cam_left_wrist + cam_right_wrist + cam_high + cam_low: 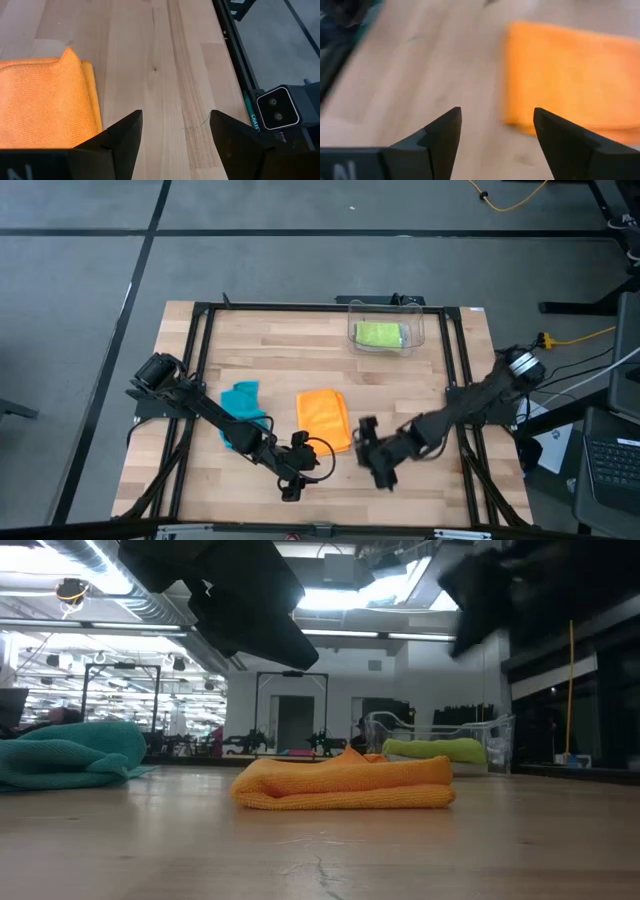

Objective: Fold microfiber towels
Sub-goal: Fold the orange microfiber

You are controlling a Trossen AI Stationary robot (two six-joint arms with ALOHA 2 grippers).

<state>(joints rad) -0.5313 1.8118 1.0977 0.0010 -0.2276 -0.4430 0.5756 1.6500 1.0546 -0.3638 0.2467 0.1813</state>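
Orange towel (324, 418) lies folded on the counter (400, 390); both grippers' jaws open, empty; next, grab the orange towel to fold it further.

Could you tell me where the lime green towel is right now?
In the high view, the lime green towel lies inside the clear plastic bin at the table's far edge, right of centre, beyond the orange towel.

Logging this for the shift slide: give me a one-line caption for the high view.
Both grippers, left and right, open over bare wood beside the folded orange towel; teal towel crumpled, green towel binned.
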